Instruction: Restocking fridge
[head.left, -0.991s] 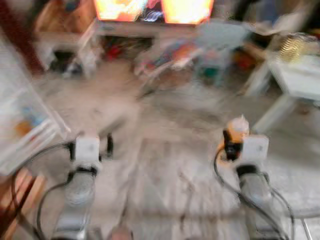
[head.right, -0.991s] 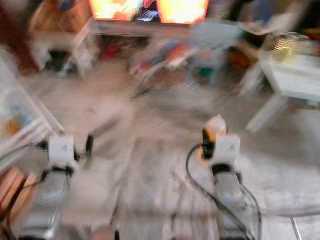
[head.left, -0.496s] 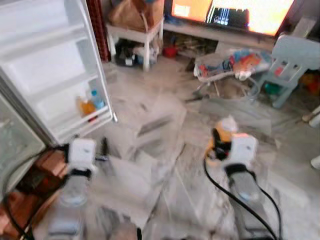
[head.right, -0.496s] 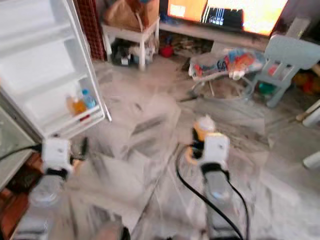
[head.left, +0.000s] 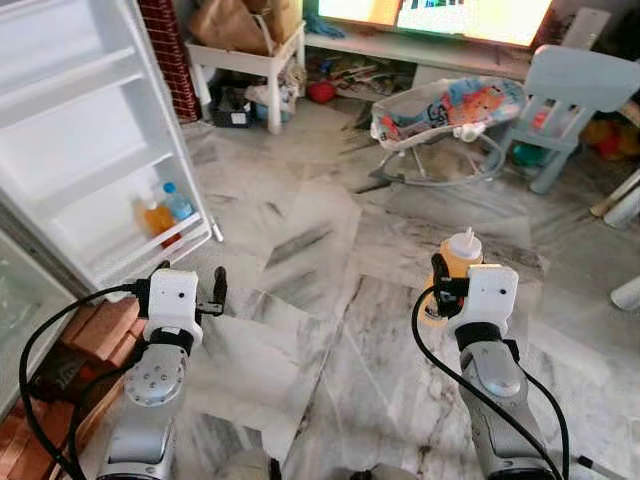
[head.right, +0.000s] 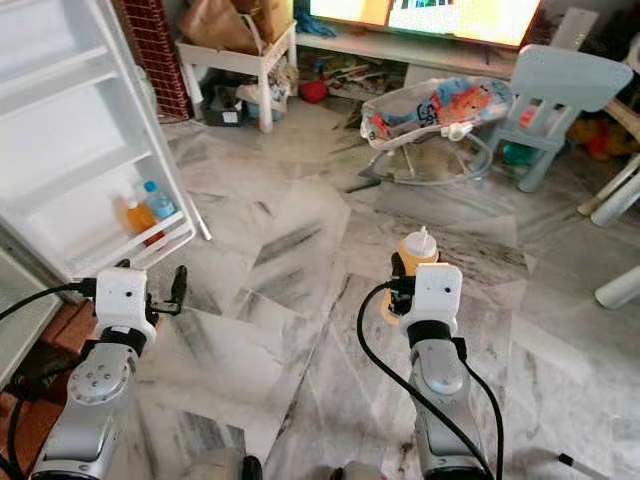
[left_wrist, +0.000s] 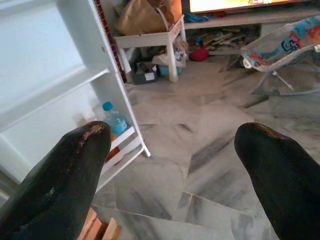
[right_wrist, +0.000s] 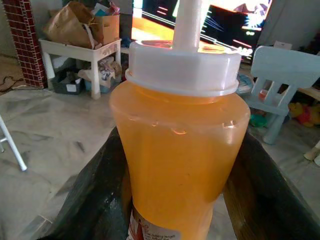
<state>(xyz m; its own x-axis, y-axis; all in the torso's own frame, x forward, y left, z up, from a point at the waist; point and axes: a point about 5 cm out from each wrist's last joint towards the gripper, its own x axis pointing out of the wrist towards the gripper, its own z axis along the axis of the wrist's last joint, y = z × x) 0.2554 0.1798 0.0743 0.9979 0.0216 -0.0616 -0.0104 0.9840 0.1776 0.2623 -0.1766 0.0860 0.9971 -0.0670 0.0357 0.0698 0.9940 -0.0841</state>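
Right gripper (right_wrist: 175, 200) around orange squeeze bottle (right_wrist: 180, 150)

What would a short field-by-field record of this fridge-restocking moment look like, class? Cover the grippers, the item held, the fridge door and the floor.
Right gripper: right gripper shut on the orange squeeze bottle with a white nozzle cap, held upright
Left gripper: left gripper open, holding nothing
Fridge: white fridge door open on the robot's left
Door shelf contents: orange bottle and blue-capped clear bottle side by side
Floor: grey marble tiles
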